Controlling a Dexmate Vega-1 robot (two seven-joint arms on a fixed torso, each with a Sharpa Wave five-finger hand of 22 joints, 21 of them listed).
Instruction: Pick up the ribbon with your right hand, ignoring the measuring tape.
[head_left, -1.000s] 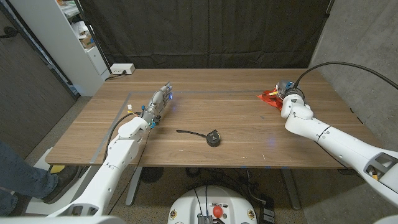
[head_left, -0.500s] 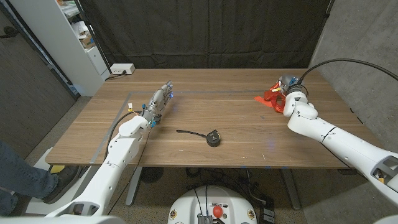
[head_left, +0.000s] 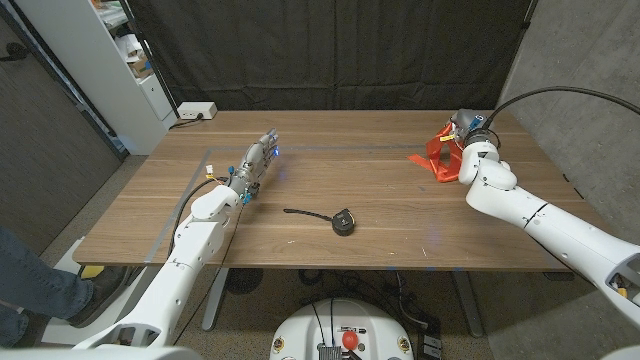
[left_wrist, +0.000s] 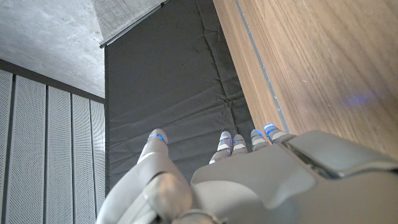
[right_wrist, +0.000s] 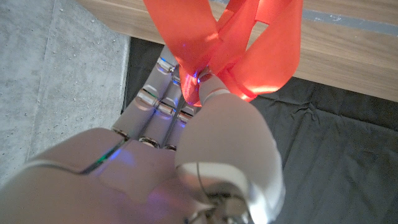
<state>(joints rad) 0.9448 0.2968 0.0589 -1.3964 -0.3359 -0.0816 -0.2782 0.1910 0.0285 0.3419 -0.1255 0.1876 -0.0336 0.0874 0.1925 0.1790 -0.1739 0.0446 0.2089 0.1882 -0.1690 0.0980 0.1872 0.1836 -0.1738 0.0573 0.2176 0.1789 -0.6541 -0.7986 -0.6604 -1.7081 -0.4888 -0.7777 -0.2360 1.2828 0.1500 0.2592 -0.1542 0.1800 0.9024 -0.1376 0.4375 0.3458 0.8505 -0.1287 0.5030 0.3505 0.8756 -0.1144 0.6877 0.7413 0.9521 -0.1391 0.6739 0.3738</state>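
since a second ago my right hand (head_left: 470, 150) has risen straight up, and the red ribbon (head_left: 437, 157) has come with it, its loops now hanging lower on the side toward the table's middle instead of lying bunched on the wood. in the right wrist view the ribbon (right_wrist: 233, 43) is pinched between the thumb and the fingers (right_wrist: 163, 102), with broad red bands fanning out from the pinch and the table edge beyond them. from the head view i cannot tell whether the lowest loop still brushes the tabletop or has cleared it. my left hand (head_left: 255, 165) has not moved: it stands on the left side of the table with its fingers stretched out together toward the far edge, holding nothing, and the left wrist view shows the fingertips (left_wrist: 225, 140) reaching past the table's edge toward the dark curtain. the black measuring tape (head_left: 341, 219), with its short tail pulled out to its left, sits untouched near the middle of the table, well apart from both hands. i judge the pick is nearly done, with only a clean lift off the wood left to confirm.
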